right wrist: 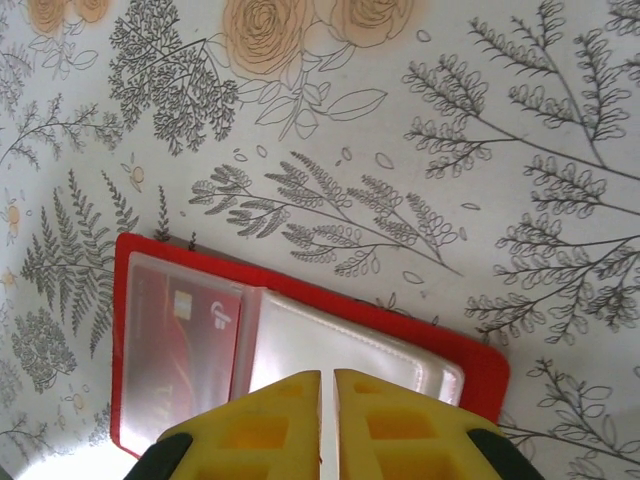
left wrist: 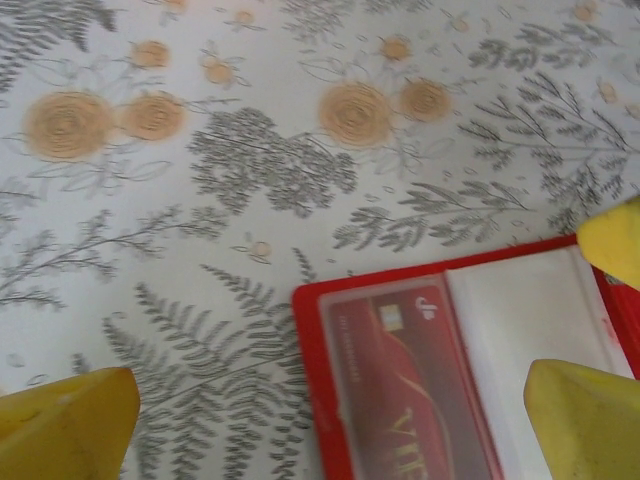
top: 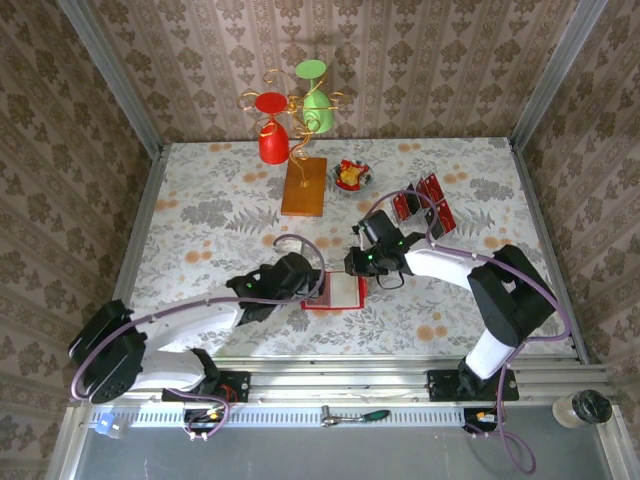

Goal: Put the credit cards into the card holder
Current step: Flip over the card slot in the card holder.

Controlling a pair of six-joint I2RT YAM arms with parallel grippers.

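Yellow pads (right wrist: 280, 420) of the right pincer (right wrist: 327, 385) sit closest to the lens, over the card holder (right wrist: 330, 350). On the flowered table (top: 200, 200) that holder lies open and flat, with one card (left wrist: 400, 390) behind its clear left pocket. It should be light, thin and prone to sliding, so better pinned than lifted. The loose credit cards (top: 432, 195) lie well apart, toward the right rear. They are likely stiff and slick, best taken by an edge. The right pincer's jaws are together, nothing between them. The left pincer (left wrist: 330, 430) is spread wide at the holder's corner, empty; whether it touches the holder is unclear.
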